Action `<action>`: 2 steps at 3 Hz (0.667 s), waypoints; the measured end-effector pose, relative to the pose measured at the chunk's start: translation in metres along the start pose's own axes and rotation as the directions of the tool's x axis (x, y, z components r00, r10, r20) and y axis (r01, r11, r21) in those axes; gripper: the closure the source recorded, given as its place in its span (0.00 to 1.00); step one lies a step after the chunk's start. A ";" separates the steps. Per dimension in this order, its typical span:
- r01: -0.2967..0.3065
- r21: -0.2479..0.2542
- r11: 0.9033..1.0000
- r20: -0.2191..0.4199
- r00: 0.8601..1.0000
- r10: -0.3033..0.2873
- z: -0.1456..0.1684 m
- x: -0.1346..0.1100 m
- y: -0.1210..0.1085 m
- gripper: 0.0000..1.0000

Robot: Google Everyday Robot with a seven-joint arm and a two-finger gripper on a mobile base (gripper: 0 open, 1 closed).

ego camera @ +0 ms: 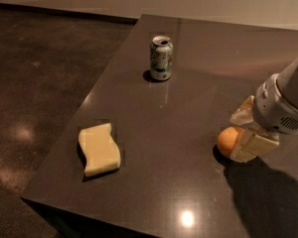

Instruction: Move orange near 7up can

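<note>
The orange (pixel 227 141) rests on the dark table at the right. My gripper (pixel 244 131) comes in from the right. Its two pale fingers (pixel 242 114) stand on either side of the orange and are closing on it, and the near finger covers the orange's right part. The 7up can (pixel 161 58), white and green with a silver top, stands upright at the far middle of the table. It is well apart from the orange, up and to the left of it.
A pale yellow wavy sponge (pixel 99 149) lies near the table's front left corner. The table's left edge (pixel 84 105) runs diagonally, with dark floor beyond it. My arm's shadow falls on the table at the front right.
</note>
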State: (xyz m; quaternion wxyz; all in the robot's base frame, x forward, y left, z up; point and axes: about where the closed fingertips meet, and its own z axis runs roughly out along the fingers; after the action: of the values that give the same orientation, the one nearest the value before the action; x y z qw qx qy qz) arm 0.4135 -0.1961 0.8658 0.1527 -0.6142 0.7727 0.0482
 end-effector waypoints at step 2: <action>0.004 0.005 1.000 0.017 1.000 -0.004 -0.004 -0.008 -0.005 0.83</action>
State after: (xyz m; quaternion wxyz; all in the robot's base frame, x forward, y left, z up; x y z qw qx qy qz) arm 0.4191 -0.1913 0.8724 0.1608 -0.6150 0.7703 0.0511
